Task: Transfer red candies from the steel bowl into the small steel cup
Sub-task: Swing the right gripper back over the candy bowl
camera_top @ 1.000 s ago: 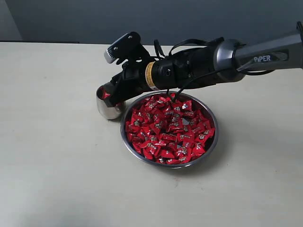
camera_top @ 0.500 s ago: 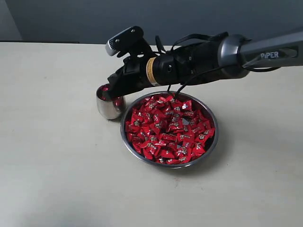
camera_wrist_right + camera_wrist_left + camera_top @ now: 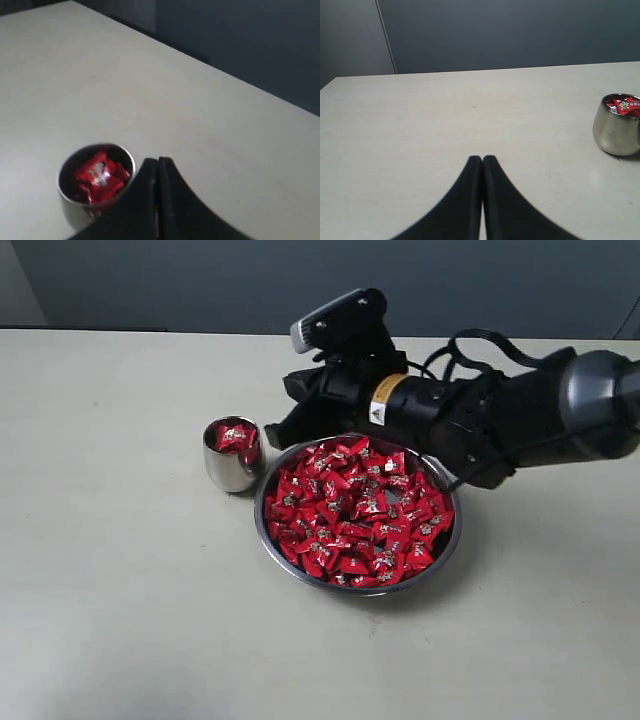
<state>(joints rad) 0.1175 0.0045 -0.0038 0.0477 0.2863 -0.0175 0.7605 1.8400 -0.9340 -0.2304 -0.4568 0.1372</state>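
Left gripper (image 3: 482,158): your left gripper is clenched, its two dark fingers pressed flat together with nothing between them. It hangs over bare table, well apart from the cup.
Table (image 3: 120,590): you have a pale, matte surface carrying both vessels, with a dark wall (image 3: 200,280) behind it.
Small steel cup (image 3: 228,472): it stands upright on the table, just beside the bowl's left rim. You cannot tell from the exterior view whether the two touch. The left wrist view (image 3: 616,132) and the right wrist view (image 3: 75,212) show the same cup.
Cup contents (image 3: 235,435): several red candies lie inside, piled to about rim level. You can see a silvery mark on the topmost one (image 3: 97,177).
Steel bowl (image 3: 360,590): it sits flat on the table, right of the cup and much wider than it, with its thin rim visible all round the near side.
Red candies (image 3: 355,510): a dense heap fills the bowl from edge to edge and hides its floor.
Right gripper (image 3: 277,430): your right gripper is clenched, fingers together with nothing seen between them (image 3: 158,160). Its tip is well above the bowl's far-left rim, just beside the cup and clear of the cup's mouth.
Right arm (image 3: 520,420): it reaches in from the right edge and is held high above the table. A grey-white camera housing (image 3: 328,320) sits on top.
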